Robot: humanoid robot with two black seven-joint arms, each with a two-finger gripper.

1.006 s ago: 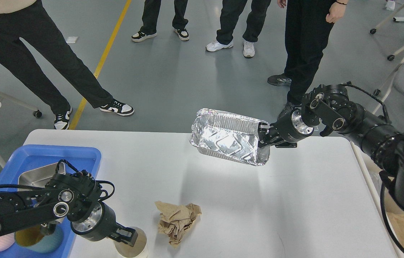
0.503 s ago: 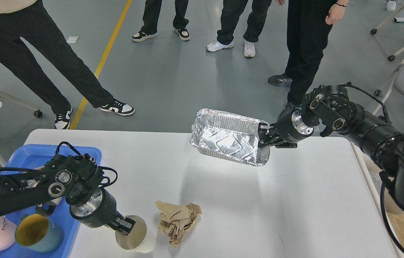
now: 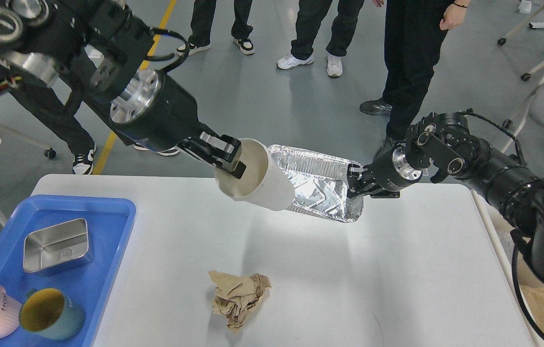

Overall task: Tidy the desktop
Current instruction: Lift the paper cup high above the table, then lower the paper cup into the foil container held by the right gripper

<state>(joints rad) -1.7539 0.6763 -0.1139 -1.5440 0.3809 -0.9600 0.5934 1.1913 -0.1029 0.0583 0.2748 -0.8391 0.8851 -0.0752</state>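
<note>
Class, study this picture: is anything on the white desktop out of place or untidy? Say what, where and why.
A crumpled brown paper wad lies loose on the desktop, near its front edge. It looks like rubbish, while the metal box and two mugs sit in the blue tray at the left.

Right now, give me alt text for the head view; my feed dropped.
The left claw holds a white paper cup tipped over the foil tray, which the right claw holds above the desktop. A crumpled brown paper lies on the desktop; a blue tray at left holds two mugs and a metal tin.
</note>
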